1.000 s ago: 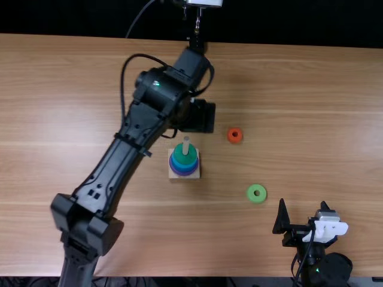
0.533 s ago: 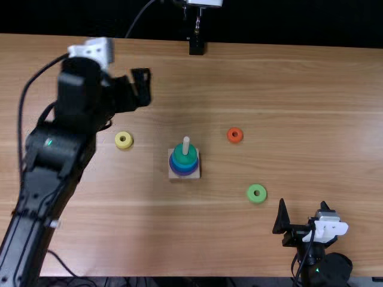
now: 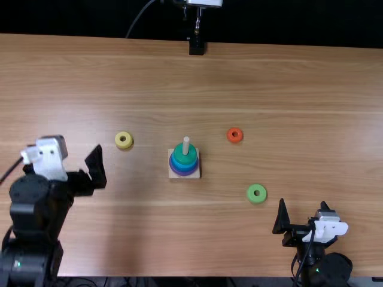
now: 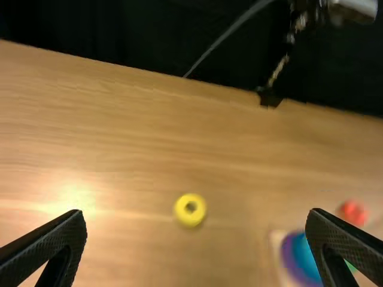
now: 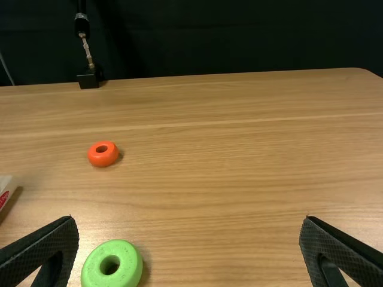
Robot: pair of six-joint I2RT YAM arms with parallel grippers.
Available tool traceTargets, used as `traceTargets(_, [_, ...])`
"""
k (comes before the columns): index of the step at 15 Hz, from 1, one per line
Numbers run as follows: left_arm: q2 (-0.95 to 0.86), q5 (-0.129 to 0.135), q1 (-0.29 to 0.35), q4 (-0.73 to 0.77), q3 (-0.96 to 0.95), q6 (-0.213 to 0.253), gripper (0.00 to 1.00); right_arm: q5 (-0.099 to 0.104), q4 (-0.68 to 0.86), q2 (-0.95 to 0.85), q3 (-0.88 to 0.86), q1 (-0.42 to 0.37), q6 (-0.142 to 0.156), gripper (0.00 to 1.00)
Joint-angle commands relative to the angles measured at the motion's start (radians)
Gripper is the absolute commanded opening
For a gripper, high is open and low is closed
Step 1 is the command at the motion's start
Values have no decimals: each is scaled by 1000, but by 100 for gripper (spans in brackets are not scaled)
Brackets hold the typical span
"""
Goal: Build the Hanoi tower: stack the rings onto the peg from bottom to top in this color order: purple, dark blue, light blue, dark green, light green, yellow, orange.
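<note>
Black jaws stand wide apart on the left gripper (image 3: pixel 80 143), over the left part of the wooden surface (image 3: pixel 287 78), with nothing between them. The right gripper (image 3: pixel 303 202), by the near edge on the right, also has its jaws spread wide and empty. Nearest the left one, the yellow ring (image 3: pixel 118 141) lies flat, toward the middle. The light green ring (image 3: pixel 251 195) lies flat near the right one, and the orange ring (image 3: pixel 234 140) is farther off, beyond the green. Between yellow and orange sits the pale square base (image 3: pixel 172 177); its upright peg (image 3: pixel 186 143) pokes out above the dark green ring (image 3: pixel 185 155), which rests on the light blue ring (image 3: pixel 185 167), with a purple-blue rim lowest. At the far edge stands a black block (image 3: pixel 196 46).
</note>
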Motion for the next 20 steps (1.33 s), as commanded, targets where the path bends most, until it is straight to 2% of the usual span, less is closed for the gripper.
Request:
traceTargets(1, [-87, 12, 9, 4, -93, 261, 100, -10, -68, -13, -70, -12, -3, 100])
traceTargets(2, [-151, 9, 18, 4, -162, 305, 100, -10, -68, -13, -70, -12, -3, 100])
traceTargets(5, [-360, -15, 32, 4, -357, 305, 100, -10, -68, -13, -70, -12, -3, 100])
traceTargets(6, [-424, -48, 29, 6, -423, 305, 100, -10, -68, -13, -70, -12, -5, 100])
traceTargets(7, [-484, -69, 28, 4, -483, 303, 100, -10, -68, -13, -70, -12, -3, 100])
traceTargets(13, [-710, -72, 21, -6, -669, 296, 100, -10, -68, -13, -70, -12, -3, 100])
traceTargets(18, [-783, -76, 21, -13, -724, 296, 100, -10, -70, -13, -70, -12, -3, 100])
traceTargets(19, [-793, -85, 23, -17, -724, 296, 100, -10, -68, -13, -70, -12, -3, 100])
traceTargets(20, [-793, -111, 23, -22, -724, 292, 100, -10, -70, -13, -70, -12, -3, 100])
